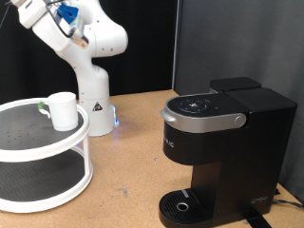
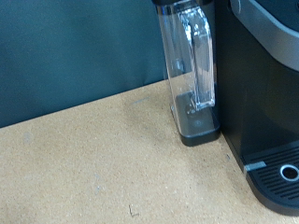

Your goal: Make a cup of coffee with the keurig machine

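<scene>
The keurig machine [image 1: 220, 144] stands at the exterior view's right, a black box with its silver-grey lid handle [image 1: 201, 120] down and the round drip tray [image 1: 180, 204] bare. The white cup [image 1: 63, 110] stands upright on the top tier of a white round shelf [image 1: 43, 148] at the exterior view's left. A small green bit is on its handle. The white arm [image 1: 90, 43] rises at the top left; its fingers are out of frame. The wrist view shows the machine [image 2: 266, 84], its clear water tank [image 2: 192, 65] and drip tray [image 2: 280, 177], with no fingers.
The two-tier shelf has a lower tier [image 1: 38, 185] with nothing showing on it. The brown tabletop [image 1: 128, 166] lies between shelf and machine and shows in the wrist view [image 2: 93, 159]. A dark curtain hangs behind. The arm's base [image 1: 95, 109] stands behind the shelf.
</scene>
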{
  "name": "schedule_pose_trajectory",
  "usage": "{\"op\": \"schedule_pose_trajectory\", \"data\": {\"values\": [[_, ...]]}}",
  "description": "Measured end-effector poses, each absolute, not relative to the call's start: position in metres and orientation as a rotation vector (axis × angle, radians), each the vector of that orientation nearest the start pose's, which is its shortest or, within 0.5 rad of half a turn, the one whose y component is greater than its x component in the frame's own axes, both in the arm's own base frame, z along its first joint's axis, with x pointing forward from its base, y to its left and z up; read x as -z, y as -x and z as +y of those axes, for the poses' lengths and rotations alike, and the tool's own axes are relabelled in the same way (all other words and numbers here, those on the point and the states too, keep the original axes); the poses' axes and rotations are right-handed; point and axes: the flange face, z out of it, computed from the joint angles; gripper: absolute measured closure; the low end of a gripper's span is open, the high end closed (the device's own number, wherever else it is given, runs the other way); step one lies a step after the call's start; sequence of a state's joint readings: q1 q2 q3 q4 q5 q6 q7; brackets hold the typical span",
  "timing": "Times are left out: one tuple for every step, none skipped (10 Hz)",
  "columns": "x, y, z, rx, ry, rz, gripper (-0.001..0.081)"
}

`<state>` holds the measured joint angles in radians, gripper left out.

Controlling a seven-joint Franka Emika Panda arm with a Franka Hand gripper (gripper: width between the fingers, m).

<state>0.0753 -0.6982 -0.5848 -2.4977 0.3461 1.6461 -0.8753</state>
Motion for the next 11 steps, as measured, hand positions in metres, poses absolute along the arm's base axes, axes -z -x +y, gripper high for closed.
{"op": "schedule_pose_trajectory", "data": {"values": [[-0.481,-0.298,-0.157,0.295,2.342,-0.546,0.0806],[-0.481,-0.289,-0.167,0.316,2.321,-0.562,0.0806],[-0.481,-0.278,-0.178,0.324,2.308,-0.586,0.0806],[-0.481,-0.266,-0.189,0.313,2.307,-0.616,0.0806],[-0.48,-0.255,-0.199,0.289,2.313,-0.633,0.0806],[-0.48,-0.247,-0.207,0.276,2.326,-0.631,0.0806],[-0.481,-0.242,-0.213,0.29,2.335,-0.614,0.0806],[-0.482,-0.239,-0.219,0.32,2.35,-0.59,0.0806],[-0.483,-0.236,-0.226,0.348,2.364,-0.566,0.0806],[-0.483,-0.232,-0.23,0.367,2.368,-0.548,0.0806],[-0.484,-0.229,-0.234,0.381,2.368,-0.538,0.0806]]}}
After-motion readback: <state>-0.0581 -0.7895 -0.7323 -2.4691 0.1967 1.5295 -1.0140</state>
